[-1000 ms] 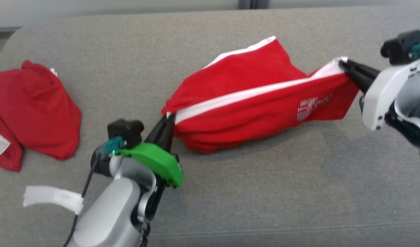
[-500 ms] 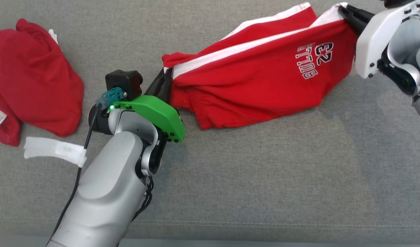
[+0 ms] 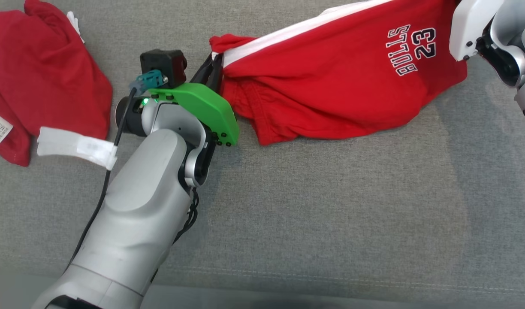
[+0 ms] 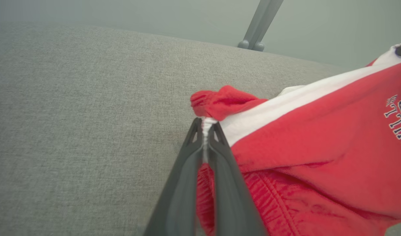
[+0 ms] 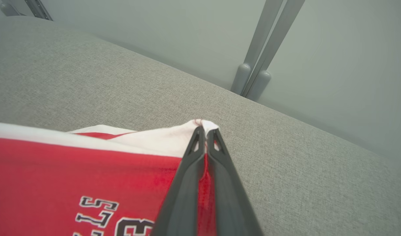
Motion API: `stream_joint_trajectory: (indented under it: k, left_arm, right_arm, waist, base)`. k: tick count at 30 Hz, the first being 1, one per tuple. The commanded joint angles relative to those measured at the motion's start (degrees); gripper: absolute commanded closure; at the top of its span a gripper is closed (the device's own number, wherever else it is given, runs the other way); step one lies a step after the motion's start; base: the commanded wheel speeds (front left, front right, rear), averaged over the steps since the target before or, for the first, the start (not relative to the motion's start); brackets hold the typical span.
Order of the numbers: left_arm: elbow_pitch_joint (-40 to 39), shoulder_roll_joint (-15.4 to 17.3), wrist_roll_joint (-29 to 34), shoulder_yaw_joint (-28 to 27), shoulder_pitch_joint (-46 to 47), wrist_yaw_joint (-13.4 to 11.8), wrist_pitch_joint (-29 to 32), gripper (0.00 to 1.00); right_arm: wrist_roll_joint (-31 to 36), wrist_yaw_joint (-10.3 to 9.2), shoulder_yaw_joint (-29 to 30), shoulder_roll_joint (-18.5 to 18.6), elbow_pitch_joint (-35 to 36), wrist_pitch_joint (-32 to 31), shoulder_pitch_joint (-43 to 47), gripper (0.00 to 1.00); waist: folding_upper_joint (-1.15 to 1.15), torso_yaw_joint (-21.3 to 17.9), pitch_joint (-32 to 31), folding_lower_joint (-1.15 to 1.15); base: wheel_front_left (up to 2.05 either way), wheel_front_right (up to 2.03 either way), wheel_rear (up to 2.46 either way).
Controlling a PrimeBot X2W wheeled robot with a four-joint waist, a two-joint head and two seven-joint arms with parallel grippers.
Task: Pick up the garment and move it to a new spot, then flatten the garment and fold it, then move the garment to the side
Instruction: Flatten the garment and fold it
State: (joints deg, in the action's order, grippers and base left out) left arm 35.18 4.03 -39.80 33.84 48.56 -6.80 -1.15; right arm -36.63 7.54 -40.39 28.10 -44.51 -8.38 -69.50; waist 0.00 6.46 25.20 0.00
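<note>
The garment (image 3: 331, 81) is a pair of red shorts with a white side stripe and white lettering; it hangs stretched between my two arms above the grey cushion. My left gripper (image 3: 215, 68) is shut on its left corner, and the left wrist view shows the white edge pinched at the fingertips of the left gripper (image 4: 205, 126) with red cloth (image 4: 318, 157) spreading right. My right gripper (image 5: 205, 131) is shut on the white corner of the garment (image 5: 72, 173). In the head view its white wrist housing (image 3: 472, 25) sits at the top right, fingertips beyond the frame edge.
A second red garment (image 3: 43, 77) with a white label lies crumpled at the far left of the grey cushion (image 3: 331, 206). A white tag (image 3: 73, 148) hangs on my left arm's cable. Grey metal posts (image 5: 259, 65) stand behind the cushion against the wall.
The head camera has tilted down, so everything sits higher in view. The garment has been lowered and drawn out between both grippers, and its lettered face now hangs toward me.
</note>
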Motion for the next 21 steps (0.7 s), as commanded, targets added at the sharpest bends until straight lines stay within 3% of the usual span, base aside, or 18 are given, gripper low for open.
stream_joint_trajectory:
  k: [1, 2, 3, 4, 5, 6, 7, 21]
  left_arm:
    - [0.4, -0.1, -0.4, 0.1, 1.3, 0.1, -0.1, 1.00]
    - [1.0, -0.2, -0.6, 0.3, 1.7, 0.2, 0.2, 1.00]
    - [1.5, -0.4, -0.8, 0.4, 2.2, 0.2, 0.4, 0.89]
    - [1.9, -0.4, -0.9, 0.5, 2.8, 0.2, 0.1, 0.49]
    - [2.3, -0.5, -1.2, 0.6, 3.2, 0.2, 0.0, 0.00]
    - [2.7, -0.6, -1.5, 0.7, 3.6, 0.3, -0.2, 0.00]
    - [3.0, -0.7, -1.8, 0.8, 4.0, 0.4, -0.6, 0.00]
    - [3.7, -0.8, -4.1, -0.9, 2.4, 1.6, -12.5, 0.00]
  right_arm:
    - [0.5, -0.10, 0.0, 0.0, -0.7, 0.7, -0.9, 1.00]
    - [0.5, -0.10, -0.2, -0.3, -1.6, 1.2, -1.3, 1.00]
    - [0.6, -0.10, -0.3, -0.6, -2.4, 1.7, -1.7, 1.00]
    - [0.6, -0.10, -0.2, -0.8, -3.3, 2.4, -2.0, 1.00]
    - [0.8, -0.10, -0.1, -1.0, -4.2, 3.3, -2.4, 1.00]
    - [0.8, -0.10, -0.1, -1.3, -5.0, 3.8, -2.7, 0.31]
    - [0.5, -0.10, -0.2, -1.7, -5.9, 4.2, -2.8, 0.00]
    - [-0.7, -0.10, -0.1, -4.4, -13.0, 12.2, -1.6, 0.00]
  waist:
    - [0.00, 0.3, 0.3, 0.00]
    - [0.00, 0.5, 0.4, 0.00]
    - [0.00, 0.6, 0.4, 0.00]
    - [0.00, 0.7, 0.5, 0.00]
    - [0.00, 0.8, 0.5, 0.00]
    - [0.00, 0.9, 0.5, 0.00]
    - [0.00, 1.0, 0.5, 0.00]
    - [0.00, 1.3, -2.7, 0.00]
  base:
    - [0.00, 0.00, 0.00]
    - [0.00, 0.00, 0.00]
    - [0.00, 0.00, 0.00]
    - [0.00, 0.00, 0.00]
    - [0.00, 0.00, 0.00]
    - [0.00, 0.00, 0.00]
    - [0.00, 0.00, 0.00]
    - [0.00, 0.00, 0.00]
